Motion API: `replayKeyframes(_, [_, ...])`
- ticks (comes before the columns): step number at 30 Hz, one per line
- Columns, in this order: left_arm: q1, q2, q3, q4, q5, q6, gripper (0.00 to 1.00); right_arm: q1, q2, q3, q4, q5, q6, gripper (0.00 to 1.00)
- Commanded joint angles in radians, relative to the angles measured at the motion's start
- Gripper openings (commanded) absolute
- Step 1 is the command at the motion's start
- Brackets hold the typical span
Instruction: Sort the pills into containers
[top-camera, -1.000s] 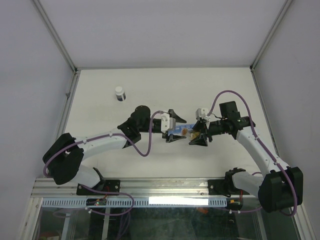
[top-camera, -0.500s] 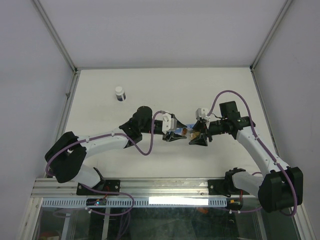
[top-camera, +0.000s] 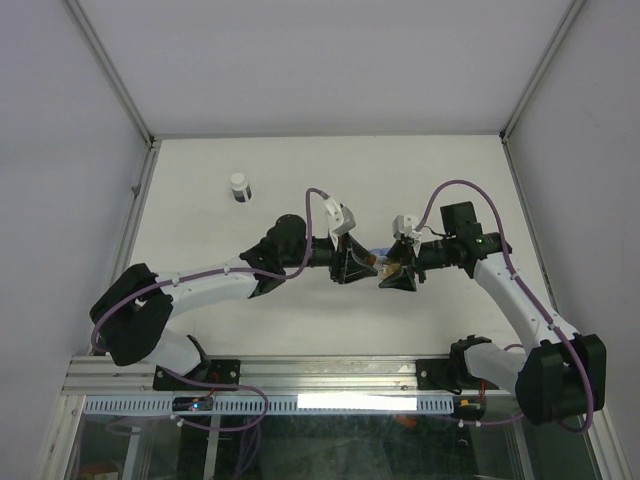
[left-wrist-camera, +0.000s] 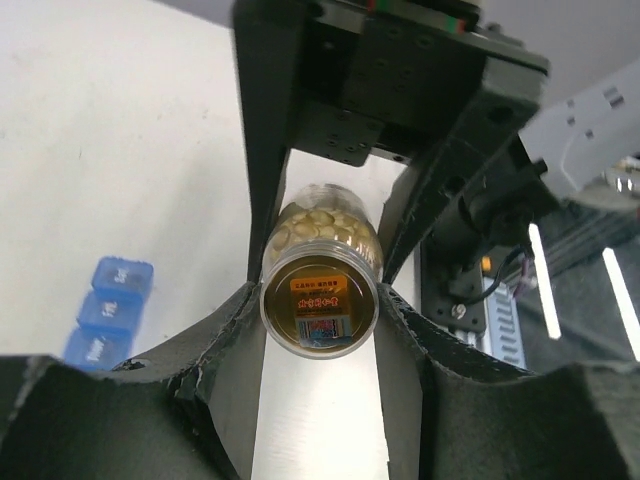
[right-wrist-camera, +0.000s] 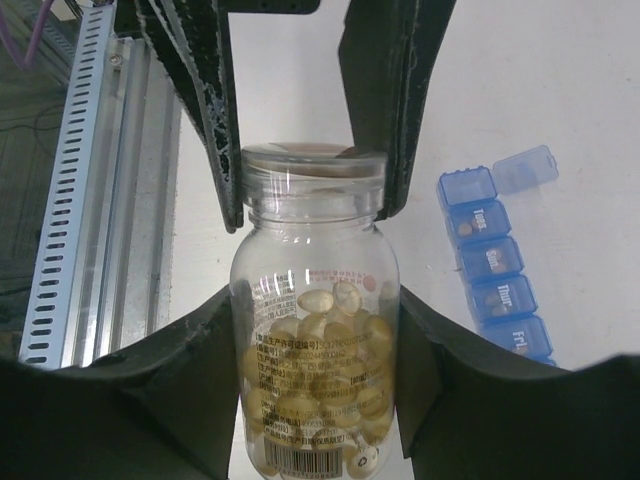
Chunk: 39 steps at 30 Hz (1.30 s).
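Clear bottle (right-wrist-camera: 312, 250) clamped in right gripper (right-wrist-camera: 313, 340), pills (right-wrist-camera: 318, 395) heaped inside between its fingers. Cap end pinched by left gripper (left-wrist-camera: 320, 305). Blue organiser (right-wrist-camera: 497, 275) just beside, touched by neither.

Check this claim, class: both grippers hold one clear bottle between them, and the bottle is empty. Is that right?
No. The bottle is not empty: the right wrist view shows pale yellow pills filling its lower part. The rest holds: the right gripper and left gripper both hold it.
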Motion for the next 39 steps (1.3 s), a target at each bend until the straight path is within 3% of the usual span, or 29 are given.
replayKeyframes(1, [-0.063,-0.032,0.008,0.040,-0.287,-0.317,0.02,0.012,-0.004,0.038,-0.005,-0.043,-0.015,0.00])
replayKeyframes(8, [-0.101,-0.166,-0.063,0.012,-0.512,-0.489,0.03,0.011,-0.004,0.039,-0.005,-0.042,-0.012,0.00])
replayKeyframes(21, [-0.094,-0.207,-0.110,-0.018,-0.614,-0.634,0.02,0.009,-0.004,0.040,-0.005,-0.039,-0.010,0.00])
replayKeyframes(25, [-0.006,-0.275,-0.204,-0.033,-0.635,-0.685,0.02,0.009,-0.005,0.040,-0.005,-0.042,-0.010,0.00])
replayKeyframes(30, [0.132,-0.336,-0.247,-0.339,-0.805,-0.652,0.02,0.010,-0.010,0.040,-0.006,-0.044,-0.012,0.00])
replayKeyframes(39, [0.354,-0.200,-0.232,-0.626,-1.004,-0.538,0.03,0.006,-0.011,0.039,-0.006,-0.044,-0.010,0.00])
